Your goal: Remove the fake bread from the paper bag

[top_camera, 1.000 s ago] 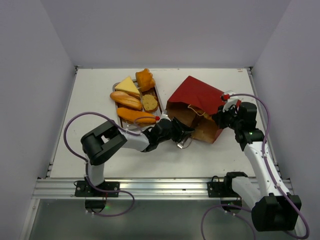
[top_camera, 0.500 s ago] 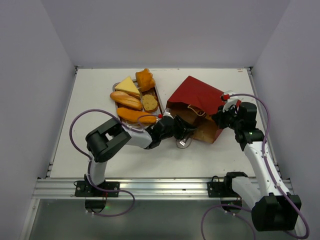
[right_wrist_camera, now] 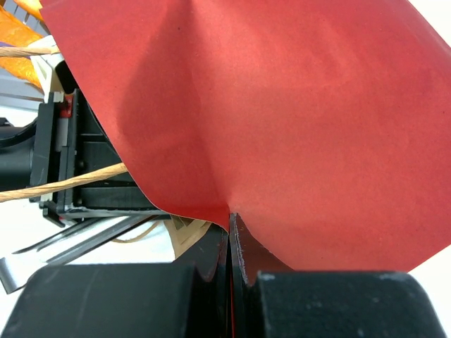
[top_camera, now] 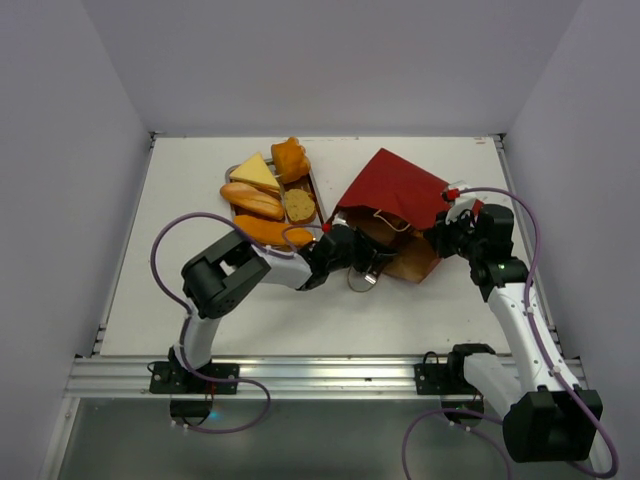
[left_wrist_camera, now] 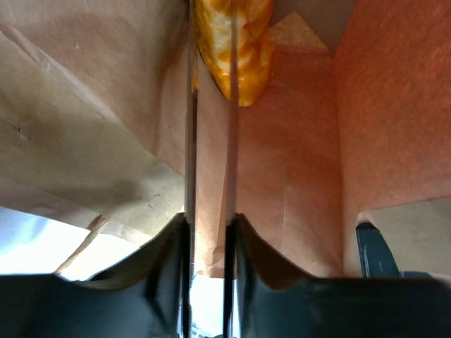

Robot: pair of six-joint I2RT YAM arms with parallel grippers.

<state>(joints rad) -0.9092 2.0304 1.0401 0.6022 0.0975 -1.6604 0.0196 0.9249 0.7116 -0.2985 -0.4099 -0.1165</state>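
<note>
The paper bag point(top_camera: 395, 190) lies on its side, red outside, brown inside, mouth toward the lower left. My left gripper point(top_camera: 368, 262) reaches into that mouth. In the left wrist view its thin fingers point(left_wrist_camera: 190, 105) stand a narrow gap apart inside the bag point(left_wrist_camera: 296, 162), so the left gripper point(left_wrist_camera: 211, 7) is open. A golden-orange piece of fake bread point(left_wrist_camera: 246, 56) lies at the fingertips; whether they touch it is unclear. My right gripper point(top_camera: 447, 232) is shut on the bag's red edge point(right_wrist_camera: 282, 105), the right gripper point(right_wrist_camera: 230, 225) pinching the paper.
A silver tray point(top_camera: 321, 200) left of the bag holds a yellow wedge point(top_camera: 255, 172), a bun point(top_camera: 291, 158), a round slice point(top_camera: 298, 206) and two long loaves point(top_camera: 252, 200). A loop handle point(right_wrist_camera: 63, 183) crosses the bag's mouth. Grey walls enclose the table.
My left arm has pushed right and farther into the bag's mouth. The bag's mouth has shifted slightly. The right arm has held still.
</note>
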